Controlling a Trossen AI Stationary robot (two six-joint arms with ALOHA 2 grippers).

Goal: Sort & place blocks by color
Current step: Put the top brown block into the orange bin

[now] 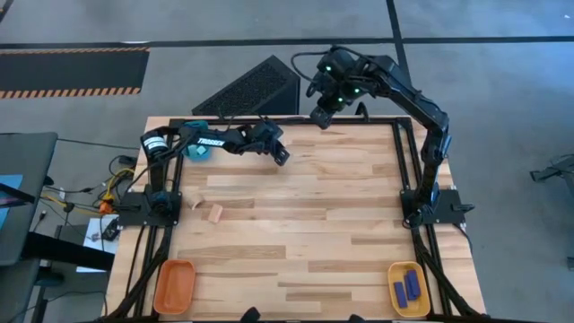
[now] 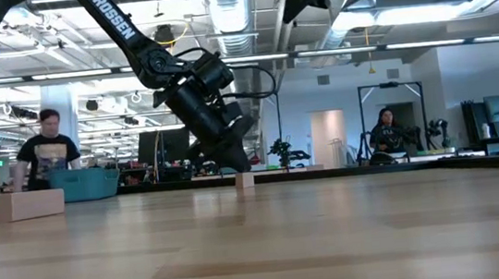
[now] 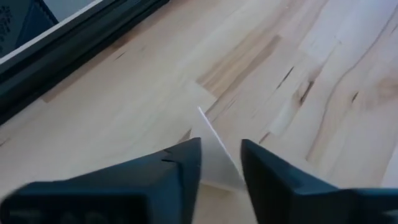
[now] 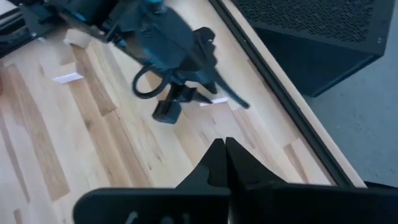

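- Left gripper (image 3: 221,165) is down at the far end of the butcher-block wooden table (image 1: 296,233), fingers apart, straddling a small pale natural wood block (image 3: 214,155).
- Right gripper (image 4: 225,155) hovers closed above the far edge.
- Two more pale wood blocks (image 1: 208,208) sit near the left edge.

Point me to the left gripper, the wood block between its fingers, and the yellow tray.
left gripper (image 3: 221,163), left wrist view, gap between its fingertips.
wood block (image 3: 214,149), left wrist view, its pale top face.
yellow tray (image 1: 395,292), high view, its left rim.
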